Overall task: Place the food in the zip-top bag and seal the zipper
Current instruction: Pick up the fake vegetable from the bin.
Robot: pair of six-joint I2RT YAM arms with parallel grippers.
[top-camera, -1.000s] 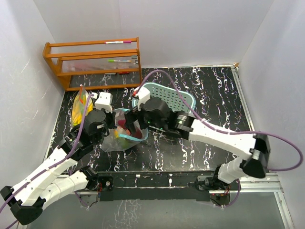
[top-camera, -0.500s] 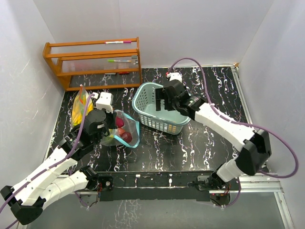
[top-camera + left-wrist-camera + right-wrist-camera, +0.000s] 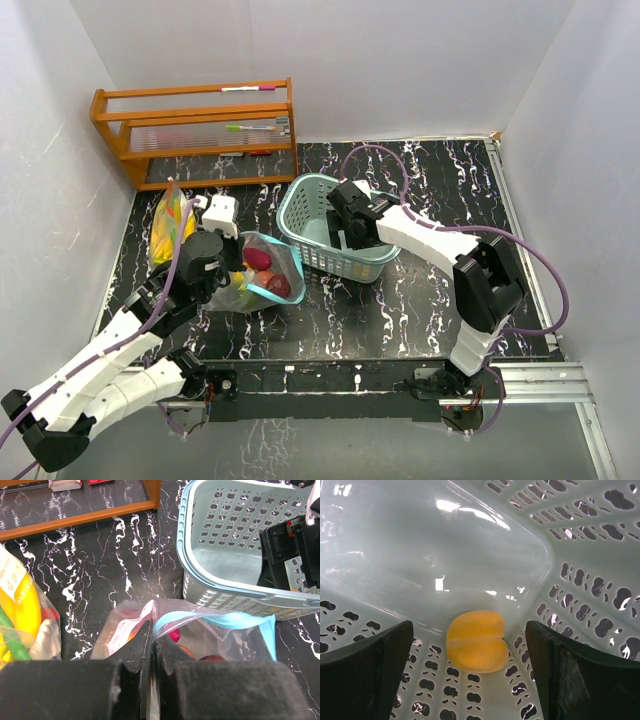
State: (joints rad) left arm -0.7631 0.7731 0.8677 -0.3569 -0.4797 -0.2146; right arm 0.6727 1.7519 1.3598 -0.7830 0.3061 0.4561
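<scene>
A clear zip-top bag (image 3: 262, 272) with a blue zipper strip lies open on the table, with red and orange round fruits (image 3: 278, 286) inside. It also shows in the left wrist view (image 3: 220, 630). My left gripper (image 3: 152, 645) is shut on the bag's rim. My right gripper (image 3: 470, 665) is open inside the pale teal basket (image 3: 300, 205), its fingers on either side of a small orange-yellow fruit (image 3: 476, 641) lying in the basket's corner. In the top view the right gripper (image 3: 345, 228) reaches down into the basket.
A second bag (image 3: 168, 225) holding yellow bananas and a green pepper lies at the far left. A wooden rack (image 3: 195, 130) with pens stands at the back left. White walls close in the table.
My right arm has swung away from the bag, back to the basket, and has lowered into it. The basket has stayed in place. The left gripper has kept hold of the bag's rim.
</scene>
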